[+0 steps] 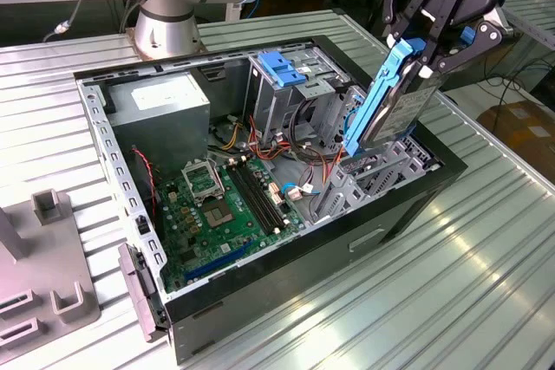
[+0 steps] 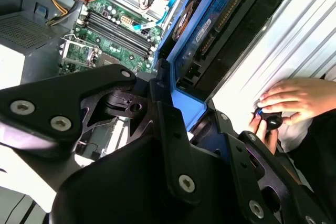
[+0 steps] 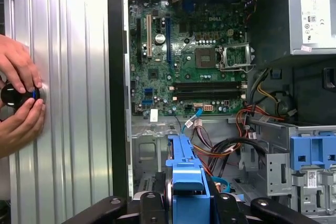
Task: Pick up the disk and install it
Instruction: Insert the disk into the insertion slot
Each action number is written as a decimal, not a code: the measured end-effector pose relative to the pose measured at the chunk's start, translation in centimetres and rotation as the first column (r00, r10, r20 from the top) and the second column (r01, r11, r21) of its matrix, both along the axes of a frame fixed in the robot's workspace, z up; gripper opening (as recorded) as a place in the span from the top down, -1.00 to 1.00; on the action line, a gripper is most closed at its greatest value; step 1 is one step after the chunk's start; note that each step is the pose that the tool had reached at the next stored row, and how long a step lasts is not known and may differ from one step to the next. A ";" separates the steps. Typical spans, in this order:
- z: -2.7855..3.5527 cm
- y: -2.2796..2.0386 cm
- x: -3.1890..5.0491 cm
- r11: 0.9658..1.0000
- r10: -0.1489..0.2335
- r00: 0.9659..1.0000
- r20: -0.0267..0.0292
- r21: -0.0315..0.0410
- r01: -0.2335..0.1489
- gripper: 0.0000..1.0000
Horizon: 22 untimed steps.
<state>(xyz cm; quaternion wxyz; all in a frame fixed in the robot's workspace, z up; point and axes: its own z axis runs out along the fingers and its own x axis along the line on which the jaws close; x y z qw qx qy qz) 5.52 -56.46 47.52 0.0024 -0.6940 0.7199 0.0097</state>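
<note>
One grey fixture (image 1: pixel 52 275) stood nearest on the ribbed metal tabletop (image 1: pixel 451 283), towards the exterior view's left. Beyond it lay the open black computer case (image 1: pixel 260 301) with the green motherboard (image 1: pixel 221 205) flat on its floor. On the exterior view's right side of the case, the tool (image 1: pixel 416 58) was clamped on the upper end of the disk (image 1: pixel 406 108), its fingers (image 1: pixel 438 62) pressing the blue side rails. The disk hung steeply tilted, almost upright. Its lower end was down at the metal bay (image 1: pixel 377 166) in the case corner; whether it touched the bay could not be told. In the second wrist view the disk (image 2: pixel 226 14) showed its circuit-board face above that corner.

Farther back sat the grey power supply (image 1: pixel 160 114) with its white sticker, and beside it the blue-handled drive cage (image 1: pixel 282 71). Behind the case rose the arm's base (image 1: pixel 169 15).

In the first wrist view a person's two hands (image 3: pixel 18 72) rested on the tabletop outside the case wall, around a small black knob (image 3: pixel 13 95).
</note>
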 end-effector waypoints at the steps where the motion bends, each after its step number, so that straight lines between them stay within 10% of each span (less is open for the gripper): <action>1: -0.24 -0.01 0.06 1.000 0.000 1.000 0.000 0.000 0.000 0.25; 22: -1.26 -0.20 0.44 1.000 0.000 1.000 0.000 -0.001 0.000 0.25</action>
